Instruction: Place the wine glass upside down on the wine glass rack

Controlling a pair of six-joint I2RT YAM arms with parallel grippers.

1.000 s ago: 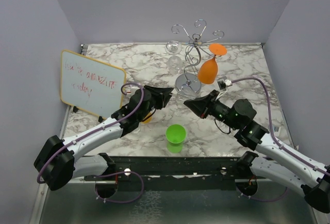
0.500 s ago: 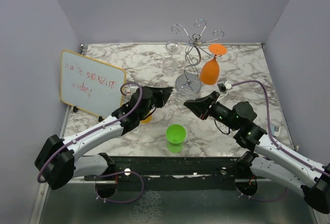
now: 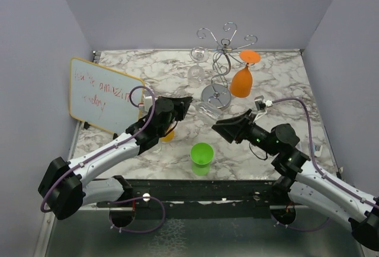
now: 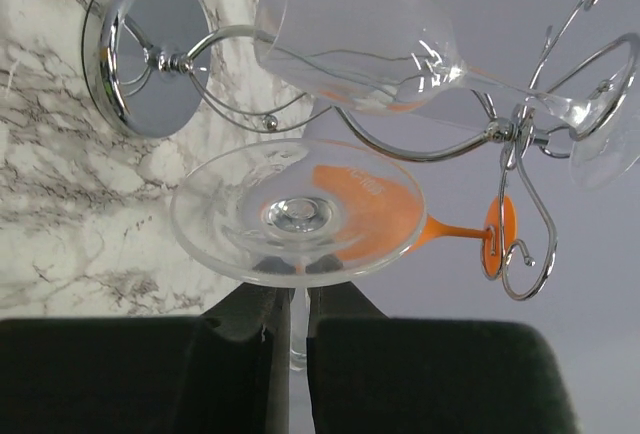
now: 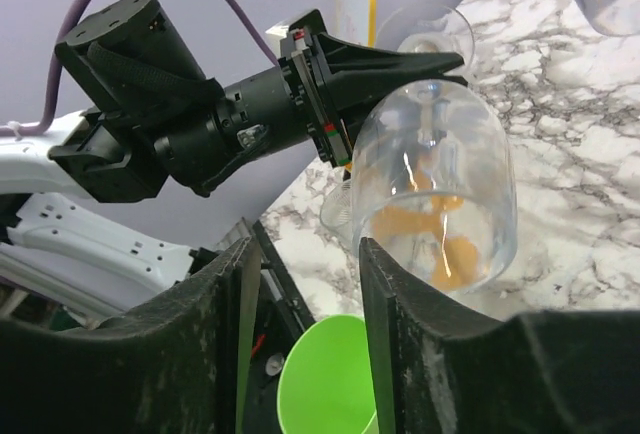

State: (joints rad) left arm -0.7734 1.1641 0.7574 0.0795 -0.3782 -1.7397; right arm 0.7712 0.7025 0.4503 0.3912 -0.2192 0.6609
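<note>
Clear wine glass [image 3: 208, 111] held in the air by its stem, just in front of the wine glass rack [image 3: 215, 96]

Plain colourless glass with a rounded bowl, thin stem and flat round foot. It is tipped well off upright, its long axis running roughly between the two arms: foot end at the left gripper [image 3: 188, 100], open mouth toward the right gripper [image 3: 215, 127]. The left gripper's fingers are pinched tight on the stem by the foot; the right one's stand apart with nothing between them — the bowl near its tips
</note>
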